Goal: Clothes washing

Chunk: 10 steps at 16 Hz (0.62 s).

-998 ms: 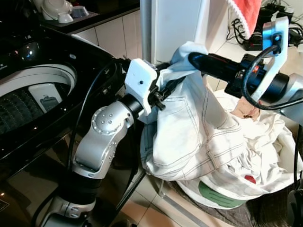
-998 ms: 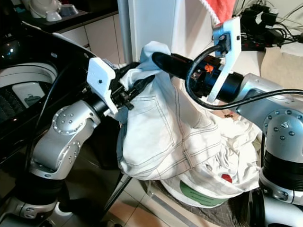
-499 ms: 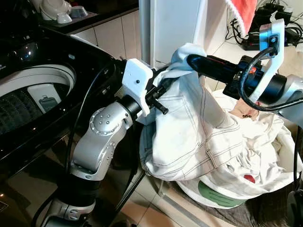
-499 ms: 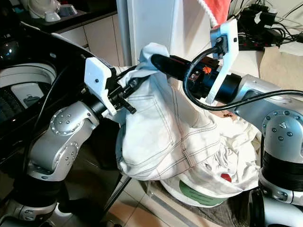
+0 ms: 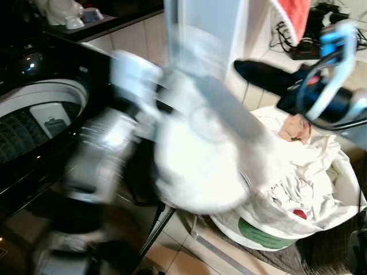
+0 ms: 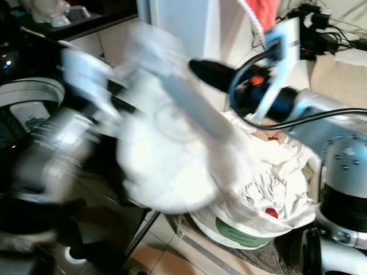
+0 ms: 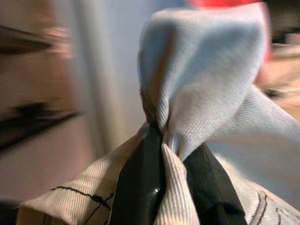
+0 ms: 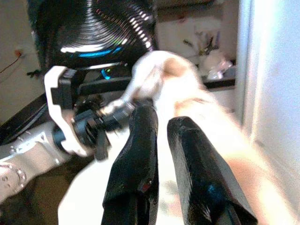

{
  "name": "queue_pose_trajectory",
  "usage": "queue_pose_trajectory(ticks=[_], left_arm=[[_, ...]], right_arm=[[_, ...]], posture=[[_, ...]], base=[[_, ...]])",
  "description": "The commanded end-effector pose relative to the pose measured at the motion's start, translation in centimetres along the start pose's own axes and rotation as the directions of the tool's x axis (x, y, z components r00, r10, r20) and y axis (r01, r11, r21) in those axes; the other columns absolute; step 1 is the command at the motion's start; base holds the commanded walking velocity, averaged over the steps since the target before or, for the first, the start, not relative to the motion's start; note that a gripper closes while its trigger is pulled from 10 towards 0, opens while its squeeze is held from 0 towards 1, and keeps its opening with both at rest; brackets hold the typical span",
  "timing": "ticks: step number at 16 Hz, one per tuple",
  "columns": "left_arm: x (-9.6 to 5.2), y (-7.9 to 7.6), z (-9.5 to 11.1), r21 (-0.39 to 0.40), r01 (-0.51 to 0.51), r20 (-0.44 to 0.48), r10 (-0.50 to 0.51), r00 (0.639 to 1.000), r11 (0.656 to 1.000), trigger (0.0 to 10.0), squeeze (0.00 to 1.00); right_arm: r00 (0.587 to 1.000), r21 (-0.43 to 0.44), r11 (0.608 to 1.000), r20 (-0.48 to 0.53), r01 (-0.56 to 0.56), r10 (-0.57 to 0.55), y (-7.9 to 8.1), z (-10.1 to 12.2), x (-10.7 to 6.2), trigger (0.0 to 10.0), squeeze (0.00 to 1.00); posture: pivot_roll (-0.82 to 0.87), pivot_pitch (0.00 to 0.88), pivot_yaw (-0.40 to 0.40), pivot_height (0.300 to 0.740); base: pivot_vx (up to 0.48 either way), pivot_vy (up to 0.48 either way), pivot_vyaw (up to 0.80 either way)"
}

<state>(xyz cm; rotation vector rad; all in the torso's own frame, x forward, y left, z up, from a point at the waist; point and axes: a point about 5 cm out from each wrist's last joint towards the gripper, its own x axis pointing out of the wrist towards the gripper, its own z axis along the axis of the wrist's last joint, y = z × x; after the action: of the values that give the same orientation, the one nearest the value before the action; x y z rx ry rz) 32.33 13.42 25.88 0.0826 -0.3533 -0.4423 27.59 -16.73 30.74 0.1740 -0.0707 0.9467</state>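
We keep the left end effector (image 7: 161, 187) clamped on the white garment (image 5: 195, 154), right end effector (image 8: 161, 164) parted and empty, aiming for the washer drum (image 5: 34, 120) at nine o'clock.

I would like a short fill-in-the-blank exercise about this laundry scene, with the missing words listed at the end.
1. The left gripper is shut on a fold of ____ cloth.
2. The remaining laundry lies in a white ____.
3. The washing machine stands on the robot's ____ side.
4. The right gripper has its fingers slightly ____, with nothing between them.

Missing words: white; basket; left; apart
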Motion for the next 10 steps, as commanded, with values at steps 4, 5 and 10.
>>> queue_pose_trajectory(ticks=[4, 5, 10], left_arm=[[0.4, 13.0, 13.9, 0.395, -0.540, 0.427, 0.372, 0.824, 0.743, 0.0, 0.00], [0.0, 14.0, 15.9, 0.442, -0.605, 0.482, 0.393, 0.783, 0.662, 0.0, 0.00], [1.4, 17.2, 11.3, 0.756, -0.403, 0.129, 0.486, 0.864, 0.516, 0.0, 0.00]], right_arm=[[1.000, -0.049, 0.999, 0.001, -0.016, 0.016, 0.5, 0.2, 0.3, 10.0, 0.79], [1.000, -0.057, 0.998, -0.004, -0.025, 0.025, 0.6, 0.2, 0.3, 10.0, 0.18], [0.989, -0.136, 0.990, -0.145, -0.044, 0.024, 1.5, -2.2, 1.2, 10.0, 0.00]], posture=[[-0.05, 0.000, 0.042, 0.740], [-0.05, 0.000, 0.042, 0.740], [-0.05, 0.000, 0.051, 0.740]], base=[[0.000, 0.000, 0.00], [0.000, 0.000, 0.00], [0.000, 0.000, 0.00]])
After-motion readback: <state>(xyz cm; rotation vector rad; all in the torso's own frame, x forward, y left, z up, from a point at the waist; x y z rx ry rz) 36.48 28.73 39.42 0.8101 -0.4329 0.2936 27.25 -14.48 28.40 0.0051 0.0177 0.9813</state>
